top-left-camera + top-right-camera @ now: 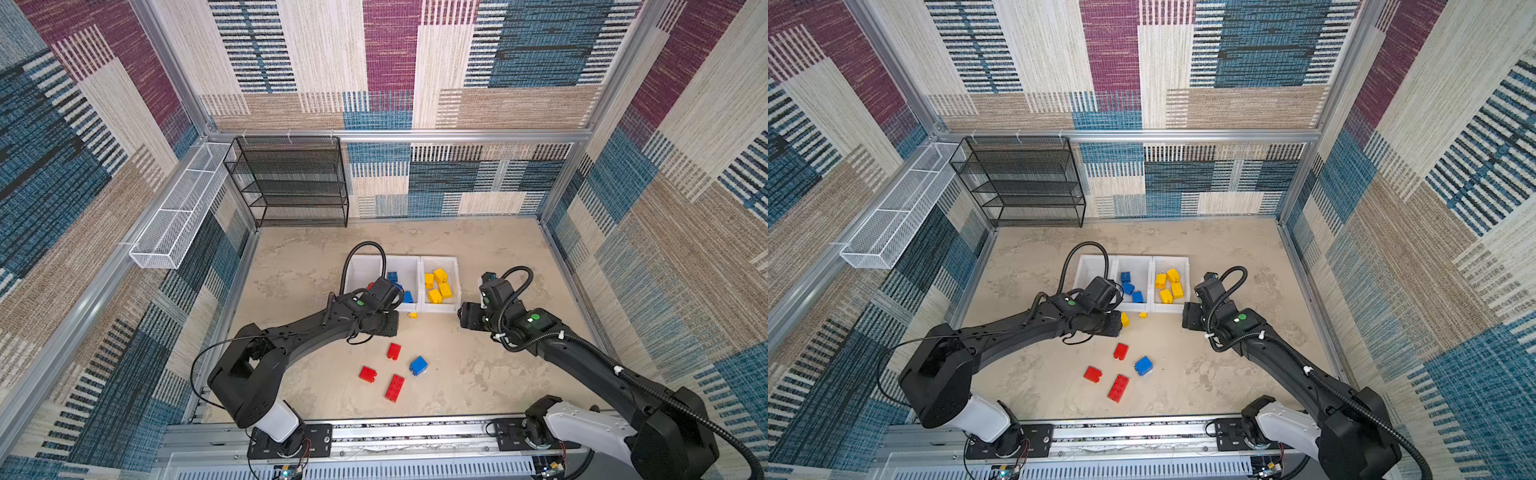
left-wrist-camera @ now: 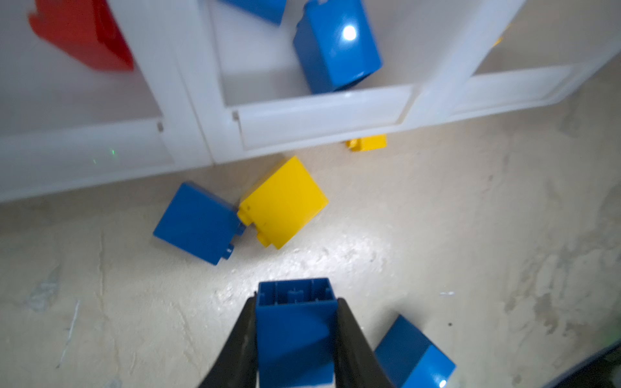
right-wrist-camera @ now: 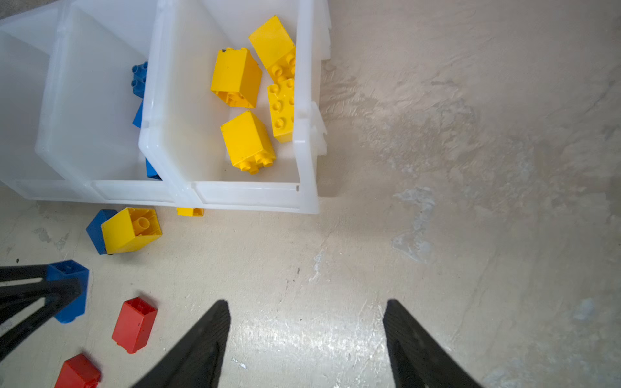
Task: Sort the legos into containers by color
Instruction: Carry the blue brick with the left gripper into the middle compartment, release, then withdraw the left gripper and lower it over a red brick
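My left gripper [image 2: 296,299] is shut on a blue lego [image 2: 295,332], held just above the floor in front of the white containers; the same grip shows in the right wrist view [image 3: 69,290]. Three white containers stand side by side: the left one [image 1: 356,266] holds a red lego [image 2: 84,33], the middle one [image 1: 409,264] blue legos [image 1: 1128,286], the right one [image 1: 456,270] several yellow legos [image 1: 438,284]. My right gripper [image 3: 305,309] hangs open over bare floor, to the right of the containers' front.
Loose on the floor by the containers lie a blue lego [image 2: 198,223], a yellow lego [image 2: 284,201] and a small yellow piece [image 2: 366,142]. Nearer the front lie three red legos [image 1: 394,350] [image 1: 368,374] [image 1: 395,387] and a blue one [image 1: 418,365]. A black mesh shelf [image 1: 291,183] stands at the back left.
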You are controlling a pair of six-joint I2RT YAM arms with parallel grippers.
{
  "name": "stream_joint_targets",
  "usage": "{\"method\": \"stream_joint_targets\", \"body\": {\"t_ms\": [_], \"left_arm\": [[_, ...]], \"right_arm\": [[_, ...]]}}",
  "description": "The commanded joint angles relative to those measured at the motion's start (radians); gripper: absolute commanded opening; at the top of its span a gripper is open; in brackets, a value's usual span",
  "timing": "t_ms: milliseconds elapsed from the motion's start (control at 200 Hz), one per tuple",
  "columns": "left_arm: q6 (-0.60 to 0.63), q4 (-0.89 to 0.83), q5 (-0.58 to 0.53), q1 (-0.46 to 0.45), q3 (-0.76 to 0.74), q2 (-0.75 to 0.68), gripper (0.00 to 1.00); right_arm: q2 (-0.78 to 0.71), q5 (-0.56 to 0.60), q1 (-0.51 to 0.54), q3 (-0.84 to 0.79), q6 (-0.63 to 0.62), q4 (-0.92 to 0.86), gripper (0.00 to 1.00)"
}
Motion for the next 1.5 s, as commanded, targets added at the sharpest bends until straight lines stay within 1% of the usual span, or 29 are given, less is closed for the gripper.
{"method": "stream_joint_targets", "body": {"t_ms": [0,160,260,436,496,606,681,766,887,1042,1147,1287,1387,1498], "left_arm": [[0.093,-0.023,-0.037,0.012,0.099,0.023,0.32],[0.177,-0.084,-0.031,0.058,0.306,0.183,0.32],[0.200,-0.115,-0.019,0.089,0.430,0.286,0.32],[0.216,-0.167,-0.007,0.116,0.581,0.427,0.33],[0.214,-0.174,-0.004,0.118,0.604,0.449,0.35],[0.205,-0.166,-0.002,0.118,0.610,0.461,0.46],[0.203,-0.160,-0.006,0.119,0.606,0.454,0.51],[0.203,-0.159,-0.017,0.118,0.597,0.446,0.54],[0.200,-0.161,-0.020,0.118,0.590,0.430,0.54],[0.187,-0.164,-0.006,0.118,0.549,0.373,0.54],[0.168,-0.167,-0.008,0.116,0.466,0.292,0.55],[0.117,-0.194,-0.057,0.098,0.279,0.116,0.55],[0.032,-0.208,-0.094,0.072,0.116,-0.030,0.56],[-0.082,-0.236,-0.135,0.026,-0.024,-0.163,0.56]], "right_arm": [[-0.013,0.005,0.001,0.007,0.014,-0.002,0.75],[-0.046,0.005,0.001,0.000,0.026,-0.018,0.75],[-0.070,0.004,0.001,-0.005,0.033,-0.033,0.75],[-0.107,0.014,0.001,-0.015,0.038,-0.062,0.74],[-0.118,0.017,0.002,-0.017,0.039,-0.067,0.74],[-0.130,0.015,0.001,-0.023,0.039,-0.071,0.75],[-0.129,0.017,0.001,-0.027,0.039,-0.072,0.75],[-0.130,0.015,0.001,-0.033,0.039,-0.068,0.75],[-0.130,0.011,0.002,-0.041,0.039,-0.058,0.75],[-0.129,0.009,0.001,-0.042,0.026,-0.051,0.75],[-0.123,0.005,0.001,-0.041,-0.001,-0.040,0.75],[-0.111,-0.026,0.002,-0.050,-0.053,0.004,0.76],[-0.103,-0.063,0.001,-0.055,-0.091,0.033,0.76],[-0.105,-0.106,0.001,-0.060,-0.114,0.042,0.75]]}}
